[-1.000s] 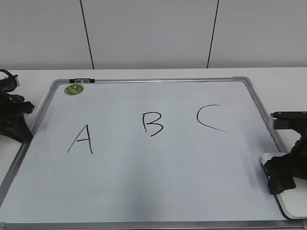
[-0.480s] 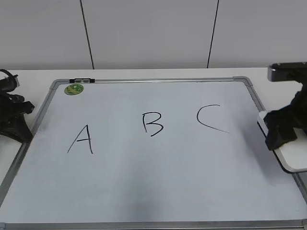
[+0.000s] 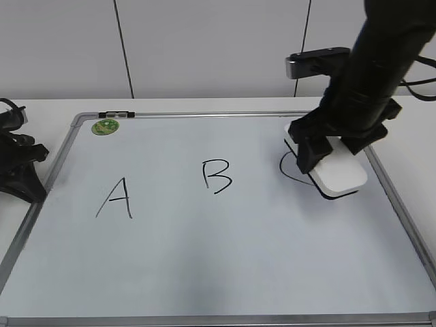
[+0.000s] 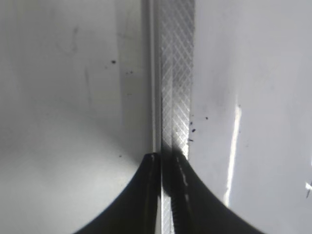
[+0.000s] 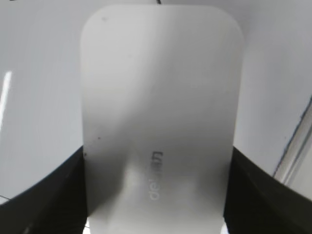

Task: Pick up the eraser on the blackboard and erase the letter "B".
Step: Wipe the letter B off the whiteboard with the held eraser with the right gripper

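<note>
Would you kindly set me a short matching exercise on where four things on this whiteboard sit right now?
Things:
1. eraser
2. green magnet
3. letter "B"
4. letter "A"

Places:
a. middle of the whiteboard
b. far left corner
c. held in the right gripper, over the "C"
d. left part, nearer than the magnet

Pairs: 1-c, 2-b, 3-a, 4-d

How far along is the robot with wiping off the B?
Pickup is done: the right gripper clamps the eraser by its long sides. In hand: the eraser sits over the letter "C", right of the target. Left: the letter "B" is intact on the whiteboard.
</note>
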Robot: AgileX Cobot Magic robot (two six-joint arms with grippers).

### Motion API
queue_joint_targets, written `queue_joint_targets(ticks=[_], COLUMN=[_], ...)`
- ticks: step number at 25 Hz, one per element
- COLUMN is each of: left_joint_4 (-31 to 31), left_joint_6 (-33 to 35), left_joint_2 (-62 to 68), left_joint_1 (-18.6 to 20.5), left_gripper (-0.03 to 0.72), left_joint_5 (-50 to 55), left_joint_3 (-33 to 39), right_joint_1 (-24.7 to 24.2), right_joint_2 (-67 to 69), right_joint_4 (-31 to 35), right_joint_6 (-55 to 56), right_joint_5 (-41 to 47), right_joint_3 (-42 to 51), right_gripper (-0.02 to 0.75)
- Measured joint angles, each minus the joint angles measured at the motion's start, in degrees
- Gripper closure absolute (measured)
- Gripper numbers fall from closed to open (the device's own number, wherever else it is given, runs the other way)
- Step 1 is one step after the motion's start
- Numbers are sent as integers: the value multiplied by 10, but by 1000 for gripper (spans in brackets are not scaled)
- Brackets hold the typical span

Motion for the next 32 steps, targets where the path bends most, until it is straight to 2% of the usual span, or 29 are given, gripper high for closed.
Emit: queue_joint_targets(ticks=[6,12,27,32], left_joint_4=[0,0,0,0], left_joint_6=[0,0,0,0], left_joint_2=[0,0,0,0], left_joint_1=[0,0,0,0], left_gripper=[659,659,659,659], left_joint_5=[2,4,4,4], left_joint_3=[-1,-1,-1,-1], right_joint_1=[32,40,54,70], right_joint_2=[107,206,364,394], right_joint_4=[6,36,51,28], right_joint_6=[0,0,0,2], right_joint_5=[44,70,94,94], right_joint_3=[-133,-236,-438,-472], right_gripper=[214,214,214,214])
